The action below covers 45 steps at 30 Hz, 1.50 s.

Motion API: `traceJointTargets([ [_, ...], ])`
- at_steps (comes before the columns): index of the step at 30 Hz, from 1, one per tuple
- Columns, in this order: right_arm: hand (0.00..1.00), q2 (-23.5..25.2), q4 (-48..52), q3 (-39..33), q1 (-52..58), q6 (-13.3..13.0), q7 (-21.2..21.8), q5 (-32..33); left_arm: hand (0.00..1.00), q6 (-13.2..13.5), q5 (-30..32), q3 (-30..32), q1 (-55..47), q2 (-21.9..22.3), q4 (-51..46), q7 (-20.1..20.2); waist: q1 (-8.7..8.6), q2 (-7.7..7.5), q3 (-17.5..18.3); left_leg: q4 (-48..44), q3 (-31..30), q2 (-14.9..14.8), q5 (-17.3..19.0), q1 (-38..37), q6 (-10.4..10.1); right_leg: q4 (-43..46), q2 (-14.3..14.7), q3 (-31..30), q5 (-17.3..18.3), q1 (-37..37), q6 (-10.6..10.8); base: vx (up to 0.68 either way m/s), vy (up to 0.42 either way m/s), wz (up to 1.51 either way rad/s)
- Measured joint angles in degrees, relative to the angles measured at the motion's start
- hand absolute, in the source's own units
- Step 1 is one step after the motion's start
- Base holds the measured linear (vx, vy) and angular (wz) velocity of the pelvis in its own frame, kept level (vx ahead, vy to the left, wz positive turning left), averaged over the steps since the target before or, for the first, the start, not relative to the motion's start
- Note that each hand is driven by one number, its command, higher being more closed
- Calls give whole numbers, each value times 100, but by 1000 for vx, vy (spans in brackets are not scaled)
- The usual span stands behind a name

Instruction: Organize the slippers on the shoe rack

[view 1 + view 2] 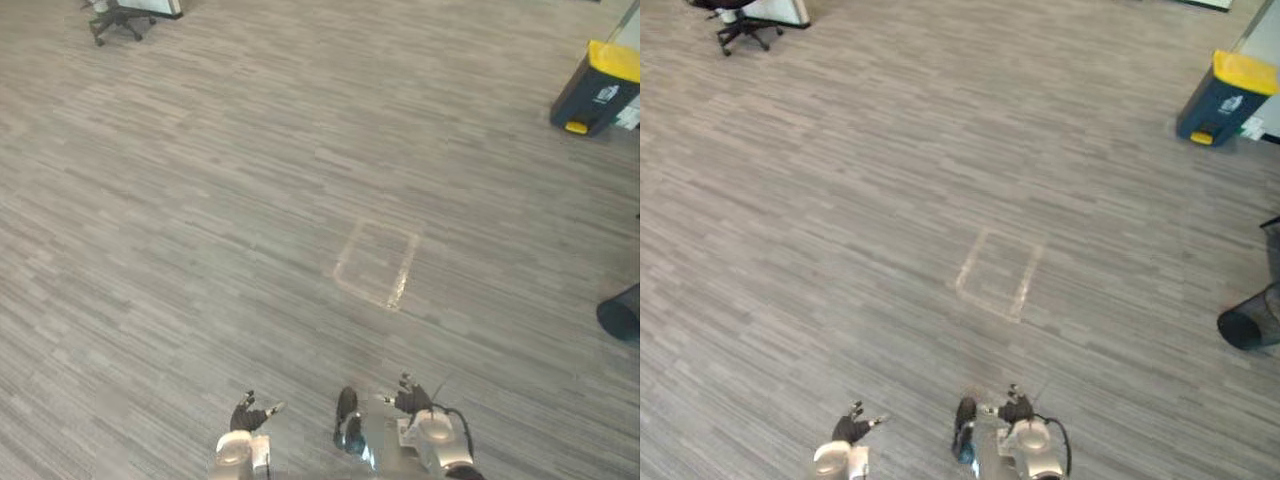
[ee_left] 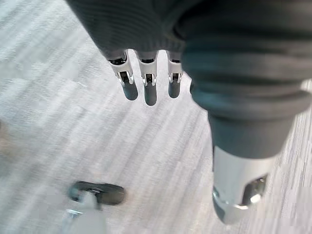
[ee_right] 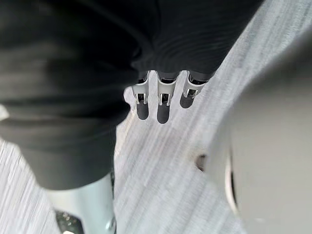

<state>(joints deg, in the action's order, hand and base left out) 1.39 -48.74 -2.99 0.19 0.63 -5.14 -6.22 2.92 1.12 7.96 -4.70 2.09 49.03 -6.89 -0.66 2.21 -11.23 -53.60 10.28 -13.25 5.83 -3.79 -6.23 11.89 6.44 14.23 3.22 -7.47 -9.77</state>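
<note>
My left hand [image 1: 246, 414] hangs low over the grey wood-look floor at the near edge of the eye views. In the left wrist view its fingers [image 2: 148, 83] are straight and the thumb [image 2: 241, 190] stands apart, with bare floor past them. My right hand [image 1: 412, 400] hangs a little to the right of it, at about the same height. Its fingers [image 3: 163, 105] are also straight and hold nothing.
A faint taped square [image 1: 378, 262] marks the floor ahead of me. A dark bin with a yellow lid [image 1: 600, 88] stands far right. A black mesh basket [image 1: 620, 312] lies at the right edge. An office chair [image 1: 118, 20] is far left.
</note>
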Motion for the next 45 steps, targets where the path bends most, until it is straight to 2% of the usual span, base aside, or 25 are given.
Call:
traceJointTargets([
  [1, 0, 22, 30, 8, 6, 7, 0, 0, 0, 5, 0, 0, -8, 4, -39, 2, 10, -13, -24, -302, 19, -51, 82, 130, 5, -36, 38, -80, 44, 135, -33, 717, -68, -87],
  [3, 0, 167, 58, 138, 136, 32, -2, 8, 0, 16, -2, -9, -61, -10, -363, 54, 86, -234, -21, -829, 243, -102, 625, 1022, 222, -364, 67, -552, 315, 962, -57, 520, -65, -80],
  [6, 0, 205, 57, 117, 152, 56, -4, 9, 0, 47, -5, 17, -98, 31, -566, 57, 199, -238, 0, 444, 385, 90, 949, 1666, 382, -625, 31, -1094, 405, 1496, 105, 476, 9, -100],
  [8, 0, 193, 46, 75, 92, 66, -16, 8, 0, 71, -7, 130, -74, 110, -637, 54, 309, -243, -41, 2790, 9, 612, 637, 1987, 296, -756, -212, -1654, 637, 1888, 316, 560, 179, -115],
  [10, 0, 172, 14, 73, 101, 63, -21, 8, 0, 78, -11, 120, -76, 112, -610, 50, 313, -195, -27, 3585, -169, 766, 344, 2053, 245, -825, -306, -1853, 806, 2046, 428, 473, 256, -88],
  [12, 0, 107, -228, 72, 93, 67, -17, 11, 0, 100, -16, 123, -81, 89, -489, 36, 348, -94, 49, 3762, -406, 780, -102, 2074, 280, -747, -370, -2167, 1218, 2294, 566, 554, 365, -83],
  [13, 0, 109, -330, 66, 117, 91, -13, 11, 0, 112, -17, 126, -91, 41, -468, 30, 361, -183, 166, 3559, -348, 908, -310, 2079, 367, -554, -547, -2304, 1445, 2300, 664, 497, 298, -64],
  [15, 0, 159, -379, 28, 195, 85, 0, 11, 0, 107, -15, 115, -95, -71, -428, -2, 386, -356, 283, 3364, -8, 954, -171, 1973, 532, 422, -702, -2372, 1522, 1919, 823, 693, 363, -80],
  [16, 0, 213, -383, -61, 196, 84, 1, 12, 0, 112, -16, 80, -73, -134, -356, -13, 375, -426, 276, 3469, 154, 990, -49, 1759, 556, 1275, -761, -2239, 1406, 1573, 1094, 683, 376, -79],
  [17, 0, 208, -401, -112, 173, 79, 25, 11, 0, 90, -17, -29, -5, -233, -216, -23, 354, -486, 201, 3706, 342, 1060, 70, 1278, 646, 2545, -941, -1979, 1109, 1053, 1759, 527, 314, -74],
  [18, 0, 208, -391, -147, 155, 65, 28, 10, 0, 54, -17, -102, 0, -264, -175, -24, 330, -495, 172, 3841, 408, 1119, 137, 987, 673, 3100, -1062, -1755, 1076, 869, 1809, 489, 289, -65],
  [20, 0, 186, -387, -138, 102, -8, 26, 8, 0, 40, -18, -300, 11, -284, 19, -31, 234, -419, 135, 4200, 570, 1177, 290, 208, 756, 3943, -1294, -1050, 1265, 418, 1394, 461, 226, -32],
  [21, 0, 206, -397, -118, 43, -35, 42, 0, 0, 36, -18, -391, 68, -297, 161, -26, 137, -417, 131, 4511, 657, 1171, 306, -274, 765, 3798, -1316, -541, 1457, 38, 1149, 436, 157, -11],
  [24, 0, 188, -420, -131, -106, -42, 42, -1, 0, 15, -16, -435, 140, -299, 250, -19, 61, -354, 92, 4893, 744, 1089, 311, -651, 757, 2536, -1203, 100, 1443, -497, 1018, 451, 97, -10],
  [26, 0, 157, -497, -131, -188, -36, 42, -2, 0, 13, -11, -516, 139, -356, 261, -5, 44, -370, 79, 5150, 797, 1119, 405, -852, 608, 735, -983, 305, 635, -627, 987, 302, 24, 1],
  [27, 0, 129, -536, -131, -186, -36, 43, -4, 0, 13, -7, -530, 126, -372, 288, 18, 42, -459, 88, 5178, 766, 1233, 541, -995, 518, 153, -943, 142, 8, -654, 874, 425, -28, 24],
  [28, 0, 87, -600, -134, -162, -37, 42, -3, 0, 15, 0, -502, 107, -382, 331, 58, 7, -546, 119, 5155, 647, 1376, 685, -1147, 460, 62, -950, -124, -748, -640, 472, 485, -86, 20],
  [31, 0, -115, -583, -359, -219, -28, 38, -5, 0, 10, 114, -461, 170, -158, 375, 89, -7, -84, 150, 4513, 482, 960, 832, -1138, 303, 171, -728, 55, -194, -409, 523, 548, -143, 17],
  [33, 0, -101, -447, -344, -128, -7, 36, -2, 0, -5, 154, -392, 132, -111, 360, 98, -24, -57, 164, 3183, 448, 706, 882, -674, 234, 40, -599, 46, -8, -143, 496, 348, -145, -1],
  [35, 0, -20, -217, -201, 47, 3, 21, 7, 0, -21, 170, -215, 27, -40, 91, 104, -7, -17, 143, 949, 381, 163, 487, 105, 333, -138, -296, -176, 186, 378, 277, 511, -140, -43],
  [37, 0, 38, -182, -86, 93, 34, 8, 11, 0, -17, 171, -208, -44, -42, -91, 111, 68, -82, 121, 69, 373, -18, 839, 552, 313, -114, -172, -530, 405, 739, 204, 562, -70, -98],
  [40, 0, 103, -186, -96, 103, 51, 6, 73, 0, 9, 167, -82, -45, 39, -239, 106, 119, -207, 121, 862, 421, 110, 1234, 987, 357, -217, -233, -1131, 471, 1151, 249, 407, 0, -116],
  [42, 0, 98, -182, -138, 103, 59, -16, 183, 0, 39, 163, -34, -9, 99, -255, 102, 138, -276, 77, 1896, 42, 435, 1246, 1230, 311, -208, -370, -1554, 562, 1304, 411, 410, 144, -111],
  [44, 0, 121, -184, -138, 114, 86, -47, 188, 0, 60, 147, -72, 26, 135, -238, 98, 161, -279, 73, 2887, -1093, 939, 1002, 1428, 172, -184, -567, -1975, 708, 1489, 635, 343, 223, -102],
  [45, 0, 119, -186, -135, 176, 83, -46, 188, 0, 57, 138, -89, 26, 138, -223, 95, 160, -238, 97, 3183, -1399, 1017, 802, 1438, 156, -156, -563, -2082, 784, 1519, 751, 323, 258, -110],
])
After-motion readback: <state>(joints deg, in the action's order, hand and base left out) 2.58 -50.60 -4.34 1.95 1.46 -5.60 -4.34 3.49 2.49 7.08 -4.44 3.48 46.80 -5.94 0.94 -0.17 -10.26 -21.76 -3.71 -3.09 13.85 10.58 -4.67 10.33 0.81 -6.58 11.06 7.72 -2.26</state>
